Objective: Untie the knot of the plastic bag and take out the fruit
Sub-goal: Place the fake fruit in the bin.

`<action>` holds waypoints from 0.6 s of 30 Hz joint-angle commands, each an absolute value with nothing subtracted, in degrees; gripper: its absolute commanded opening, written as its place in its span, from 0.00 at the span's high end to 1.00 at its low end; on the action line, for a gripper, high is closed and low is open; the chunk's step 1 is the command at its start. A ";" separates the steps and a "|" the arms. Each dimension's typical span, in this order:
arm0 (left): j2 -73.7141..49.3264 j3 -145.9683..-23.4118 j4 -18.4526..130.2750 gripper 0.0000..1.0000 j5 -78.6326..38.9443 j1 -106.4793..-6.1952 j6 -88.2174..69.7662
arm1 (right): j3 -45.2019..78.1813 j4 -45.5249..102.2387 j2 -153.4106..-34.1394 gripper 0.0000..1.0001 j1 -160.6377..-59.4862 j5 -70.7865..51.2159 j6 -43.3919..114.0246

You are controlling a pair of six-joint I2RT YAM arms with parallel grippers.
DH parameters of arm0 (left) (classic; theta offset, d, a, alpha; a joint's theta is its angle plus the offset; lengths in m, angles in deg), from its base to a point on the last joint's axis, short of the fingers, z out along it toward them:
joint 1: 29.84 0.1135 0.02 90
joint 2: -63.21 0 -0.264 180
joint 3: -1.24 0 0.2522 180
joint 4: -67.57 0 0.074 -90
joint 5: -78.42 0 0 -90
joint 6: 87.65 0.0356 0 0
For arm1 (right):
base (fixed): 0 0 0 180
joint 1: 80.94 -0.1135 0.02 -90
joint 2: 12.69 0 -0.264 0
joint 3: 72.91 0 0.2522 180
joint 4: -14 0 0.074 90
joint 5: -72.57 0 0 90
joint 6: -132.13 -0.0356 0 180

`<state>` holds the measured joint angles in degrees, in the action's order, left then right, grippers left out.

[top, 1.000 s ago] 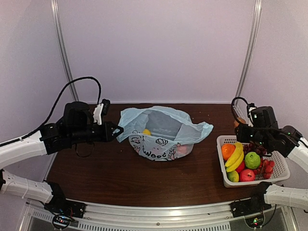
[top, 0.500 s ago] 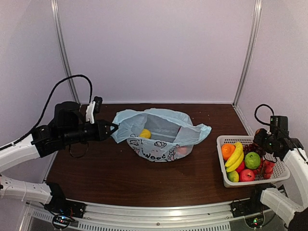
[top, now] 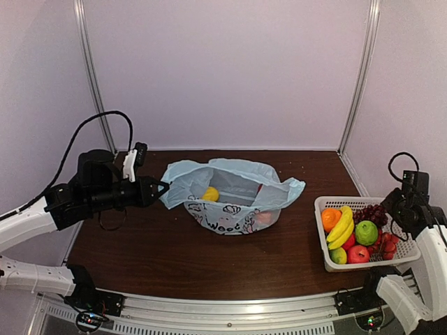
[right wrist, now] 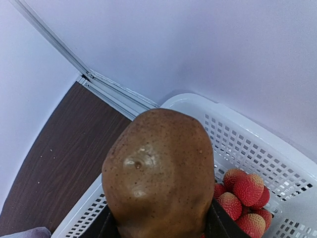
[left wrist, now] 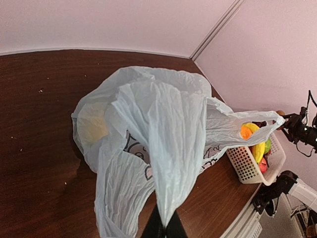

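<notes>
While the left gripper (top: 162, 187) pinches a fold of the plastic bag (top: 230, 192), the right gripper (right wrist: 161, 224) clasps a brown oval fruit (right wrist: 158, 168).
The bag sits open mid-tabletop (top: 174, 258) — a yellow fruit (top: 209, 193) shows inside — and the brown fruit hangs over the white basket (right wrist: 257, 148) holding a banana (top: 342, 225), an orange (top: 330, 218) and grapes (top: 374, 211).

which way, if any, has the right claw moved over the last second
Yes. In the top view the right claw, holding the brown fruit, has swung right, from the middle of the far side of the white basket to its far right corner.
</notes>
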<state>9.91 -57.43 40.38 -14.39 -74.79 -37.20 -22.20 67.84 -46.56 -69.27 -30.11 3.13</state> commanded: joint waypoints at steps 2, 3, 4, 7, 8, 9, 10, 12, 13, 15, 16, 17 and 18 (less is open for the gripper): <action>8.08 -58.53 43.26 1.00 -17.24 -74.22 -35.27 | -22.61 74.52 -40.30 0.55 -68.81 -35.61 -5.11; 7.98 -58.53 43.48 1.00 -17.55 -74.21 -35.22 | -22.59 75.44 -39.87 0.54 -68.81 -36.18 -5.76; 7.74 -58.58 43.64 1.00 -17.80 -74.22 -35.18 | -22.58 76.05 -39.54 0.53 -68.81 -36.38 -6.39; 7.49 -58.58 43.95 1.00 -18.38 -74.22 -34.88 | -23.26 77.11 -39.20 0.49 -68.85 -34.84 -8.33; 7.49 -58.64 44.03 1.00 -18.50 -74.21 -34.76 | -23.67 77.33 -39.18 0.49 -68.81 -34.41 -9.04; 7.49 -58.66 44.05 1.00 -18.52 -74.16 -34.67 | -24.02 77.70 -39.04 0.49 -68.81 -34.35 -9.93; 7.57 -58.76 43.97 1.00 -18.53 -74.15 -34.57 | -24.27 78.02 -38.81 0.48 -68.81 -34.31 -10.58; 7.81 -58.76 44.01 1.00 -18.62 -74.13 -34.33 | -24.59 78.37 -37.91 0.43 -68.83 -34.43 -11.22; 7.91 -58.79 44.11 1.00 -18.69 -74.13 -34.30 | -24.56 78.78 -37.56 0.39 -68.76 -34.75 -11.44; 7.97 -58.76 44.12 1.00 -18.71 -74.13 -34.04 | -24.35 79.64 -36.37 0.32 -68.81 -35.65 -11.53; 7.93 -58.82 44.05 1.00 -18.66 -74.13 -34.02 | -24.32 80.00 -35.57 0.29 -68.81 -36.38 -11.53; 7.93 -58.88 44.05 1.00 -18.66 -74.13 -34.03 | -24.37 80.37 -34.59 0.22 -68.81 -37.26 -11.55; 7.73 -58.84 44.05 1.00 -18.81 -74.13 -34.03 | -24.43 80.52 -33.73 0.17 -68.81 -37.85 -11.52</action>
<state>7.71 -57.43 41.78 -18.00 -74.55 -35.23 -24.05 77.93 -36.64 -69.25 -34.27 -10.42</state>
